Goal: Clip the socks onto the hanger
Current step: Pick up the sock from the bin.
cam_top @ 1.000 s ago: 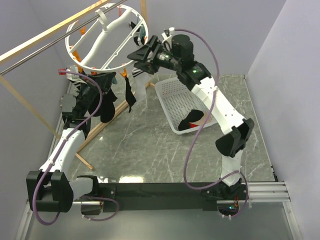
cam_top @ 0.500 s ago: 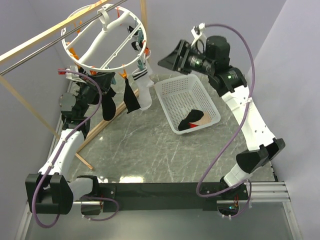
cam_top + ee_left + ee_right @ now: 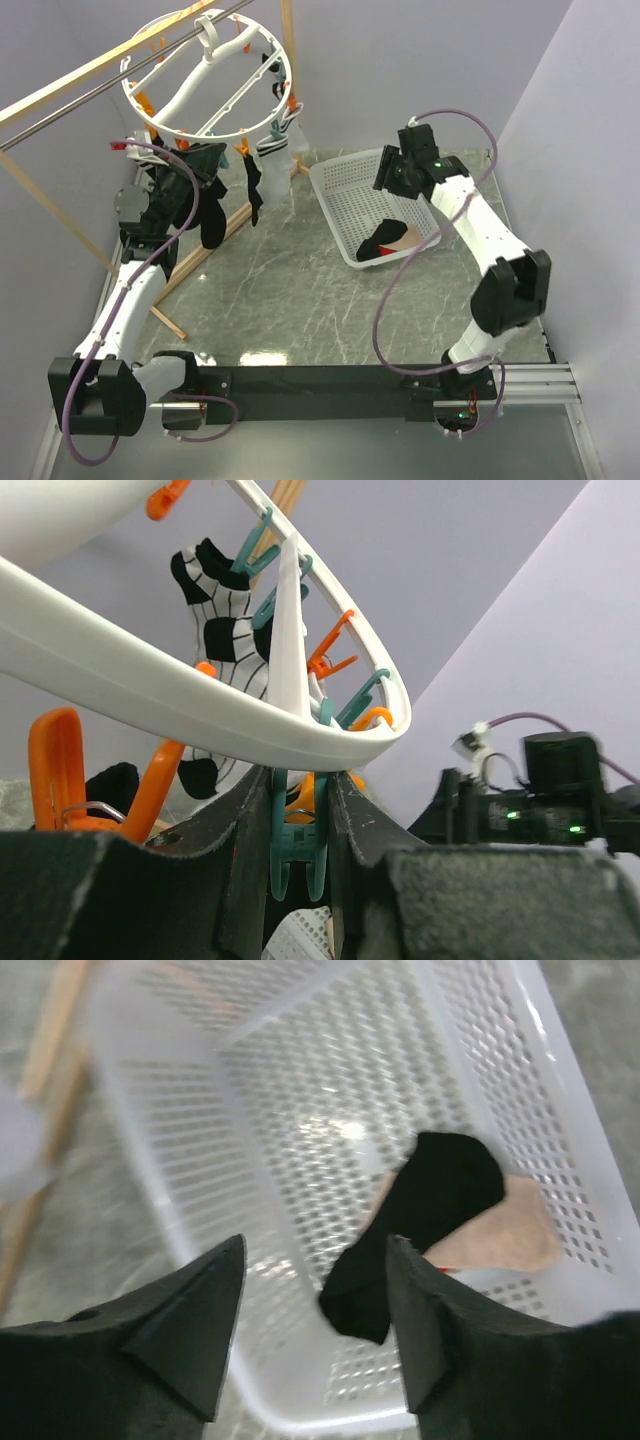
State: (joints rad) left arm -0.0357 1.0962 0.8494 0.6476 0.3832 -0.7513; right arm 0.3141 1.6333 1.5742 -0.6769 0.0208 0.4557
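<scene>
The round white hanger [image 3: 160, 105] hangs from a rail at the back left, with orange and teal clips on its ring. Black socks [image 3: 212, 218] and a pale sock [image 3: 276, 152] hang from its near edge. My left gripper [image 3: 207, 163] is under the ring, shut on a teal clip [image 3: 298, 845] below the hanger rim [image 3: 200, 705]. A black-and-white sock [image 3: 225, 630] is clipped behind. My right gripper [image 3: 388, 172] is open and empty above the basket, over a loose black sock [image 3: 430, 1215], which also shows in the top view [image 3: 378, 240].
The white mesh basket [image 3: 335, 195] stands on the marble table right of the hanger; its rim [image 3: 565, 1080] fills the right wrist view. A beige item [image 3: 515, 1230] lies under the black sock. A wooden frame [image 3: 215, 245] leans below the hanger. Walls close in on both sides.
My right arm has pulled away from the hanger and swung down and right over the basket. The hanger has shifted slightly left. My left gripper stays at the ring.
</scene>
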